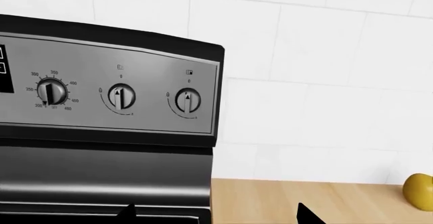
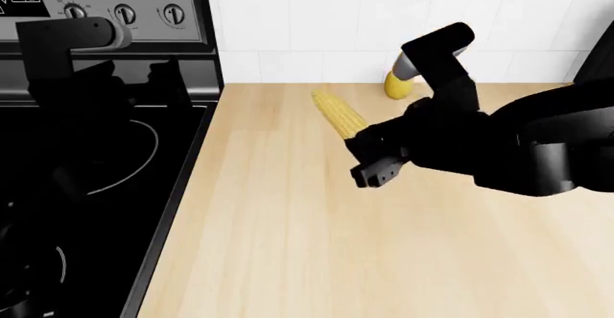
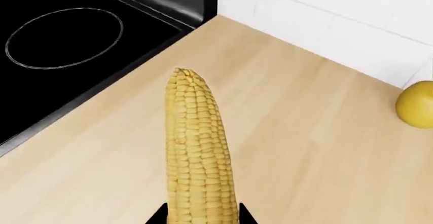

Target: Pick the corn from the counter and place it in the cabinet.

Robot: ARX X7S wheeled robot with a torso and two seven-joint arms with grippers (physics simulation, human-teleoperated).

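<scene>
Corn sits between the right gripper's closed fingers, above the counter. Left gripper's finger spread cannot be told; it faces the stove's knobs.

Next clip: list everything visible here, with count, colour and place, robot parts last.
corn: one, yellow, at the right end effector's tips, over the counter.
yellow-green fruit: one, on the counter by the wall, partly behind the right arm.
counter: one, light beige wood-grain, right of the stove.
stove: one, black glass top, silver panel with three knobs.
wall: white tiles.
left end effector: black, over the stove.
right end effector: black, fingers flanking the corn.
</scene>
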